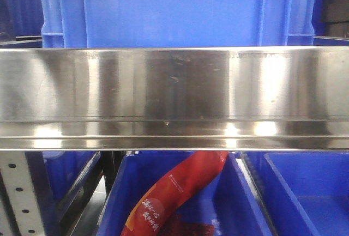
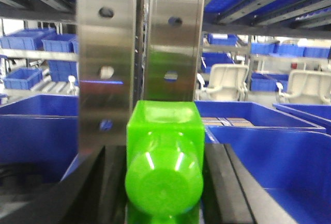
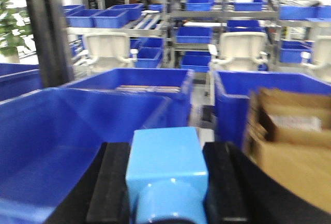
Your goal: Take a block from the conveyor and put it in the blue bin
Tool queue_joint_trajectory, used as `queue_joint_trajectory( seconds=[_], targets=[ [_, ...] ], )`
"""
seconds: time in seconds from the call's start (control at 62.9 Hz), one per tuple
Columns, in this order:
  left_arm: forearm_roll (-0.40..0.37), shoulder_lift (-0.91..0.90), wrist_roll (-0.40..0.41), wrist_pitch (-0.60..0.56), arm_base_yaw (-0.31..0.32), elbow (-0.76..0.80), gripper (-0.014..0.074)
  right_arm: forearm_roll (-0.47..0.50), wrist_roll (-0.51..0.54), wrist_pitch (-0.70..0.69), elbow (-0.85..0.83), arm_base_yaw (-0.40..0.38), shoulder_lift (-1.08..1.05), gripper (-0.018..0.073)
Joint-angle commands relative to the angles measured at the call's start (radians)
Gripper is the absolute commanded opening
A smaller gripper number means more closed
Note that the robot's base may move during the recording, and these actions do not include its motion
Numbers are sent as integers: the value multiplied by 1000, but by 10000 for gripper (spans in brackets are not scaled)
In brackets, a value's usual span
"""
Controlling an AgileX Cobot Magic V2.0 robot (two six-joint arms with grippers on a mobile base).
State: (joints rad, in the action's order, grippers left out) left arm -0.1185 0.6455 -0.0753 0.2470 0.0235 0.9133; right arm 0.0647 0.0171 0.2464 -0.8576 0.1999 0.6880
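My left gripper [image 2: 164, 169] is shut on a bright green block [image 2: 164, 162] with a round stud facing the camera, held in the air in front of a steel upright [image 2: 139, 53], with blue bins [image 2: 269, 157] below and to the right. My right gripper [image 3: 166, 175] is shut on a light blue block [image 3: 166, 169] and holds it above a large blue bin [image 3: 67, 136]. The conveyor is out of view in all views. Neither gripper shows in the front view.
A shiny steel rail [image 1: 174, 97] fills the front view, a blue crate [image 1: 174, 10] behind it and blue bins below, one holding a red packet [image 1: 174, 192]. Cardboard boxes [image 3: 289, 141] stand right of the right gripper. Racks of blue bins lie beyond.
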Motion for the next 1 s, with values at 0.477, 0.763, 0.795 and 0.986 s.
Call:
queue_joint_trajectory(
  seconds=[0.477, 0.763, 0.795, 0.986],
  targets=[
    [-9, 463, -2, -216, 491, 268, -111, -2, 19, -30, -357, 292, 472, -162],
    [-11, 719, 0, -259, 512, 360, -111, -2, 19, -75, -358, 292, 607, -162],
    [-11, 733, 0, -252, 512, 368, -108, -2, 19, -73, -358, 292, 609, -162],
    [-15, 748, 0, -138, 512, 378, 210, 0, 19, 9, -358, 292, 614, 38]
  ],
)
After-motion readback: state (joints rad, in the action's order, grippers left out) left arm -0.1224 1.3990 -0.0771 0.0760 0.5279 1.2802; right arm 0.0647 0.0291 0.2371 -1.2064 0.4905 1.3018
